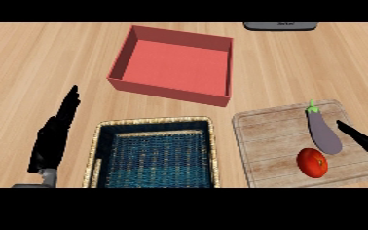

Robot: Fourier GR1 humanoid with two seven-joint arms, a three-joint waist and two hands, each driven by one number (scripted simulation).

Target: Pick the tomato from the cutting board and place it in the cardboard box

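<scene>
Tomato [312, 162] on the cutting board [273, 146], at 5 o'clock, touching an eggplant [323, 132]. Cardboard box [173, 66] at 12 o'clock. Left robot hand [54, 136] fingers straight at 8 o'clock; right robot hand [354, 133] barely visible, state unclear.

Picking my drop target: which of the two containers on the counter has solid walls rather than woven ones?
The red box, far from the robot. The basket beside the cutting board is woven.

R hand [354, 134] mostly cut off at right edge, only fingertips show; grey device [280, 26] far above it clipped at top, label unreadable.
</scene>
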